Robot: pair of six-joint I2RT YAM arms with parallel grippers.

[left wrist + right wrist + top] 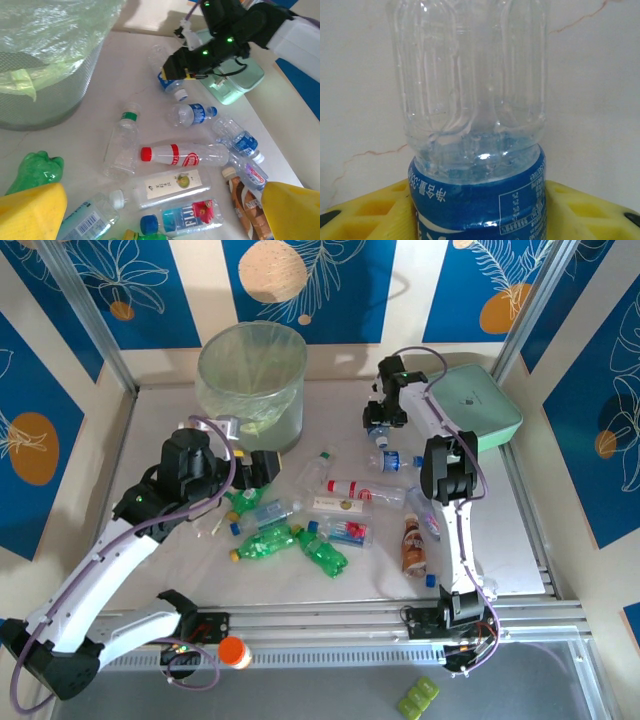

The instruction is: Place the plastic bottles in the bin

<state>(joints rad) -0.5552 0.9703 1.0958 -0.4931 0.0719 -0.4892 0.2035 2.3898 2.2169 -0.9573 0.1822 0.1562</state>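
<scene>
White marbled counter (335, 405) backed by blue leaf-print panels: at eleven o'clock stands the bin (250, 380), and plastic bottles (300, 535) lie scattered from the centre toward six o'clock. At one o'clock, beside the mint-green case (480, 405), the right jaws pinch a blue-labelled bottle (477, 205) by its label, while the left jaws hang spread wide over the heap's ten o'clock edge
</scene>
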